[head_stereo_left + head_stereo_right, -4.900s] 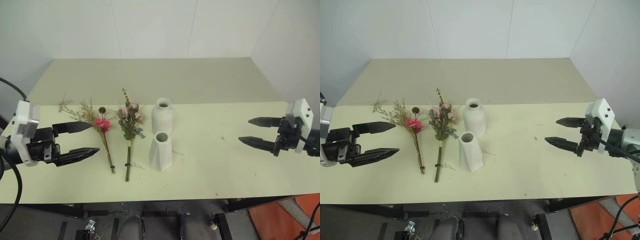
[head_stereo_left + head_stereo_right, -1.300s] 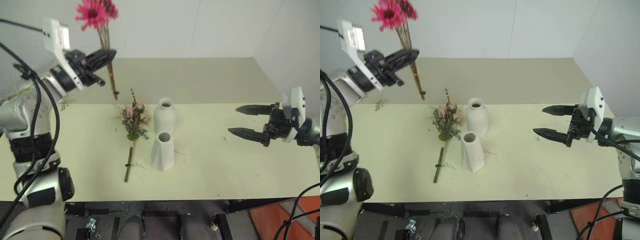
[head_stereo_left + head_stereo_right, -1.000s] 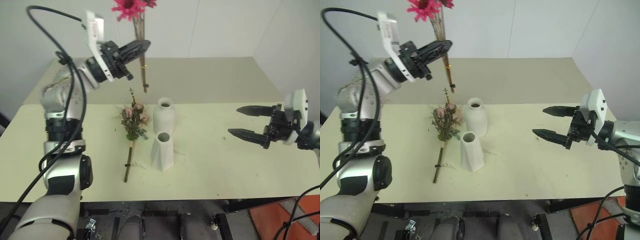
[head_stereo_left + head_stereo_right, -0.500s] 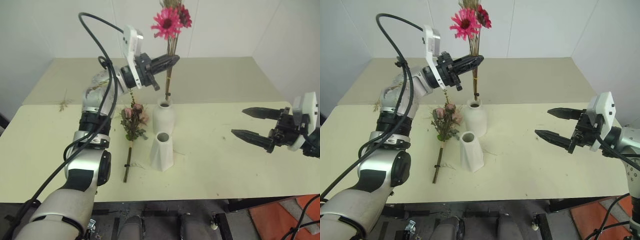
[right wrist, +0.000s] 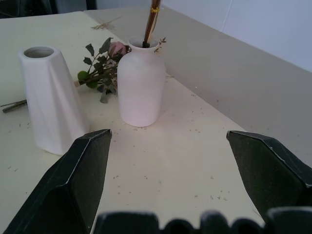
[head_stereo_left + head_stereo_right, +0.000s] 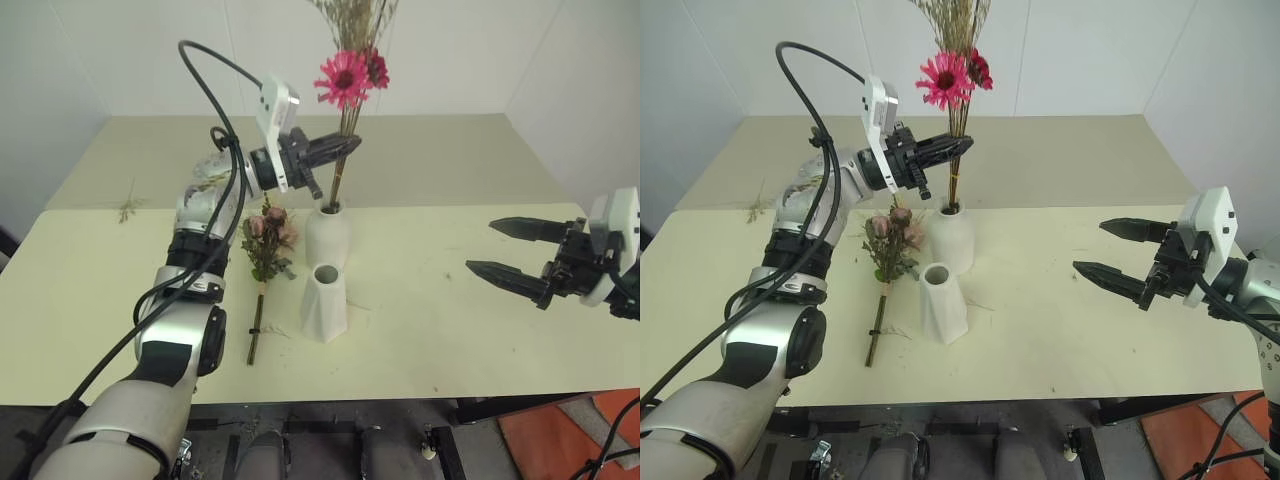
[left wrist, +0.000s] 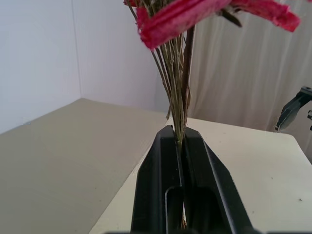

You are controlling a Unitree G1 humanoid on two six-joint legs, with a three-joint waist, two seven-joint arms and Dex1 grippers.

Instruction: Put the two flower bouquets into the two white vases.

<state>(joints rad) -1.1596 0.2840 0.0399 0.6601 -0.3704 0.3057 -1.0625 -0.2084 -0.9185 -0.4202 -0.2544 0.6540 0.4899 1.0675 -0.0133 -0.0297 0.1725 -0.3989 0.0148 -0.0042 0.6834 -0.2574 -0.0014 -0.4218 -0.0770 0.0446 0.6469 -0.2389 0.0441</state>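
Left claw (image 6: 345, 148) clamped on daisy bouquet (image 6: 345, 80), stems entering rounded vase (image 6: 326, 235). Right claw (image 6: 505, 252) apart, idle. Next: lower, release.

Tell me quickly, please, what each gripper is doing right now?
Left gripper: shut on the daisy bouquet, its stems entering the rounded vase.
Right gripper: open, holding nothing.
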